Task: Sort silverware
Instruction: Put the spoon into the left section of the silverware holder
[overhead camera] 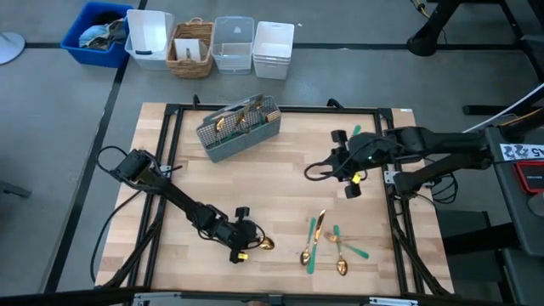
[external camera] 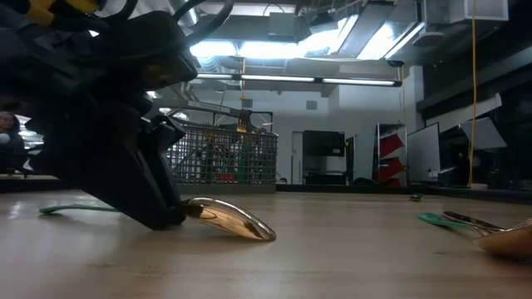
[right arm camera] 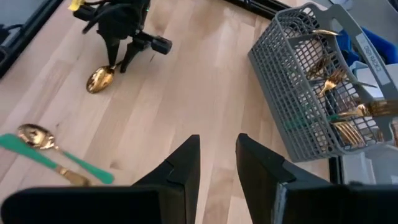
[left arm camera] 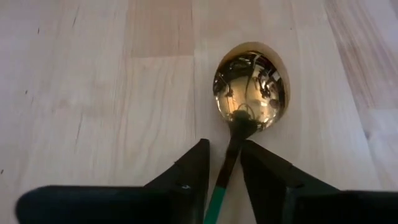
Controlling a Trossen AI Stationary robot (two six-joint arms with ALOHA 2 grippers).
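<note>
A gold spoon (left arm camera: 250, 84) with a teal handle lies on the wood table near its front left, bowl down. My left gripper (left arm camera: 225, 163) is low over it and open, one finger on each side of the spoon's neck (left arm camera: 235, 140); the same gripper (overhead camera: 253, 243) and spoon (external camera: 235, 219) show in the high and low views. My right gripper (right arm camera: 217, 155) hangs open and empty high above the table's right half (overhead camera: 340, 163). More silverware (overhead camera: 327, 245) lies flat at the near right. A grey mesh caddy (overhead camera: 240, 127) at the far middle holds several gold pieces. My left gripper comes at the spoon slanting down, its fingers lying along the handle and straddling the neck (left arm camera: 231, 155). Bare table shows between one finger (left arm camera: 193, 168) and the handle. Whether the other finger (left arm camera: 264, 171) touches the handle, I cannot tell. The spoon rests on the table.
Behind the table's far edge stand a blue bin (overhead camera: 98, 34), white tubs (overhead camera: 149, 38), a wicker basket (overhead camera: 191, 47) and clear tubs (overhead camera: 234, 42). A black frame (overhead camera: 170, 136) runs around the tabletop. Bare wood (overhead camera: 272, 187) lies between the caddy and the near pieces.
</note>
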